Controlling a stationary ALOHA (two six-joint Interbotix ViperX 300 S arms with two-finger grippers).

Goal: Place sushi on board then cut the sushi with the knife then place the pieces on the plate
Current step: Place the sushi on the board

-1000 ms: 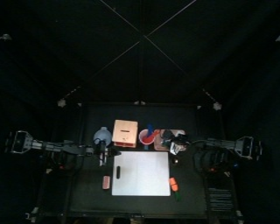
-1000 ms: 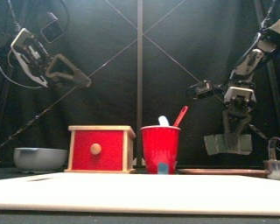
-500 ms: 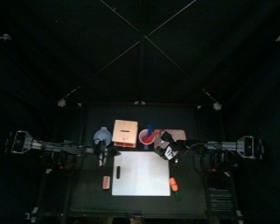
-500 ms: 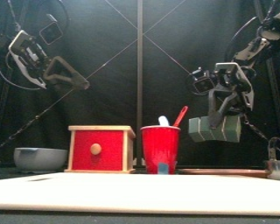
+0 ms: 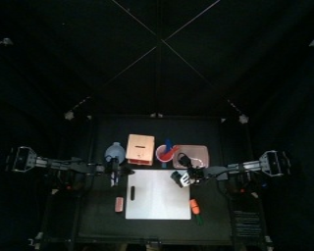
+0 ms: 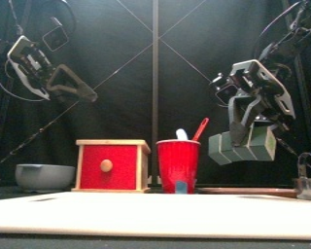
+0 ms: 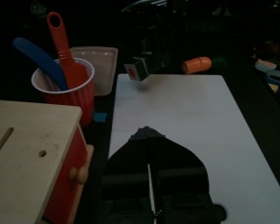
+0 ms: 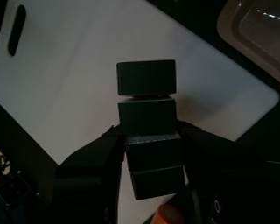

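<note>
1. Step in hand, by judgement: step 1 of 3, sushi to board. The sushi roll [image 6: 244, 146] hung tilted in the air above the white cutting board [image 6: 145, 216], clear of it. Cutting and plating were not yet begun.
2. Right end effector [image 8: 149, 156]: jaws were set narrow, clamped on the roll's lower blocks. 2 blocks projected past the fingertips, over the board. It touched nothing else.
3. Left end effector [image 7: 145, 136]: it hovered at the board's left edge, near the wooden box [image 6: 113, 165]. Its jaws appeared closed together, with nothing between them.
4. The blue knife [image 7: 38, 57] and red knife [image 7: 57, 39] stood untouched in the red cup [image 6: 179, 163], behind the board.
5. The pink plate [image 8: 262, 26] lay just past the board's back right corner. No pieces showed on the part in view.
6. Next move, by judgement: lower the roll until it lies flat on the board, well inside the edges, then open the jaws and lift clear. With the tilt, 1 end would land first, and the blocks come apart, so a gentle descent seemed advisable.
7. After that, a knife would need drawing from the cup.
</note>
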